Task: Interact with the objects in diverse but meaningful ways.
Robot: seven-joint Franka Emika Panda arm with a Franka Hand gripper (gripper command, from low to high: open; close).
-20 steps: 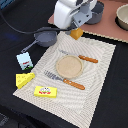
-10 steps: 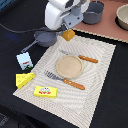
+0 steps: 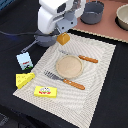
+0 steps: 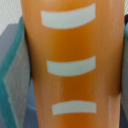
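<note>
Above the placemat's point(image 3: 95, 75) far edge, the gripper point(image 3: 63, 36) hangs with its fingers point(image 4: 17, 75) closed on the loaf point(image 3: 63, 39) — lifted clear, likely for carrying toward the pan point(image 3: 44, 38) beside it or the plate point(image 3: 68, 66) — carton point(image 3: 24, 60), cheese point(image 3: 25, 79) and box point(image 3: 46, 91) well apart.

The exterior view is evenly and fairly brightly lit, soft throughout, with fine detail smeared by low resolution. The white arm housing point(image 3: 52, 17) is nearly blown out. A faint shadow lies on the placemat point(image 3: 95, 75) beneath it. The wrist view is heavily out of focus: the bread loaf point(image 4: 70, 60) fills it, with a soft sheen and blurred edges.
</note>
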